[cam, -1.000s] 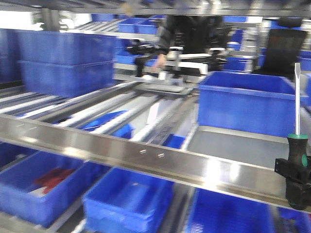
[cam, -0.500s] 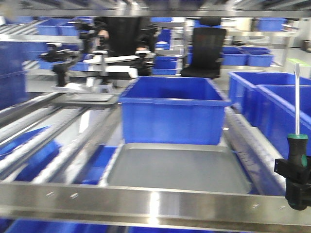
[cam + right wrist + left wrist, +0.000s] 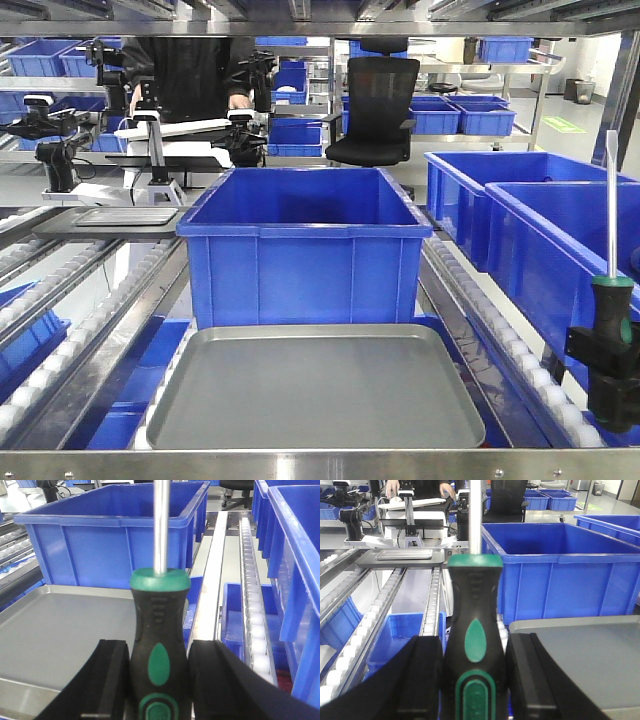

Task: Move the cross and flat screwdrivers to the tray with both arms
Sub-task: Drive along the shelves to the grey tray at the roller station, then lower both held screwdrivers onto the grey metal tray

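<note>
The left end effector (image 3: 475,680) is closed on the black-and-green handle of the left screwdriver (image 3: 472,630). It holds the tool upright, with one finger on each side, to the left of the tray (image 3: 320,400). The right end effector (image 3: 160,680) grips the right screwdriver (image 3: 159,630) in the same way, shaft up, to the right of the tray. Neither tip type can be told from the wrist views. The grey tray lies bare on the roller counter (image 3: 500,340). A blue bin (image 3: 305,250) stands directly behind the tray, and more blue bins stand to the right of it. Far behind the tray are an office chair (image 3: 375,100) and a person in black (image 3: 190,70). One second ago the front view was blurred and the tray sat at mid-height, right of centre. The tray is now sharp and centred, while the right screwdriver has kept its place at the right edge.
</note>
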Tool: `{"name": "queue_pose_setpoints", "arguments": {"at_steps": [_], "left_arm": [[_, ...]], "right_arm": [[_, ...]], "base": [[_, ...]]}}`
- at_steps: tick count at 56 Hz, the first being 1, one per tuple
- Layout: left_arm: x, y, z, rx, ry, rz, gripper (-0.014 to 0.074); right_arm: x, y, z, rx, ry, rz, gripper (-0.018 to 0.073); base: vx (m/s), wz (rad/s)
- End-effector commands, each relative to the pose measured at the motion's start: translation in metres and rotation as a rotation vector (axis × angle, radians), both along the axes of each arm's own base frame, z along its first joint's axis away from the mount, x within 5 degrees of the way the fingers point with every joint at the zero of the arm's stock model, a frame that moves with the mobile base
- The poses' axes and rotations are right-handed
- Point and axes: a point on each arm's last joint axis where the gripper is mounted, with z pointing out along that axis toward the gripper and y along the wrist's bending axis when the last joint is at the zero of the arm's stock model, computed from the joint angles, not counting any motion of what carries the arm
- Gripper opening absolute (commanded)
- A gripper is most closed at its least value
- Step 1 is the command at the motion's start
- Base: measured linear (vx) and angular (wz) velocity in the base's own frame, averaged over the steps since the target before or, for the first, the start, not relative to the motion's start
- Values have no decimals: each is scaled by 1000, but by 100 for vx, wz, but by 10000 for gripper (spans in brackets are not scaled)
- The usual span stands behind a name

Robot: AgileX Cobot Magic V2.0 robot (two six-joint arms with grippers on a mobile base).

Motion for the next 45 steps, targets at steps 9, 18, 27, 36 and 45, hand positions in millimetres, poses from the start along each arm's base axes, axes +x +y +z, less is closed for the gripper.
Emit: {"name": "queue_pose_setpoints", "arguments": {"at_steps": [9, 18, 27, 36, 45], "left_arm": [[-1, 0, 18, -21, -127, 3, -3], [-1, 0, 18, -21, -127, 3, -3], [-1, 0, 18, -21, -127, 3, -3], [-1, 0, 19, -21, -127, 3, -3], [-1, 0, 18, -24, -124, 3, -3]], "right_arm": [[1, -2, 18, 22, -113, -29, -8], [1, -2, 18, 26, -113, -29, -8], [1, -2, 18, 48, -109, -29, -8], [1, -2, 18, 55, -108, -29, -8], [1, -2, 19, 56, -115, -31, -8]], "base": [[2, -2], [0, 0], [0, 0], [0, 0], [0, 0]]}}
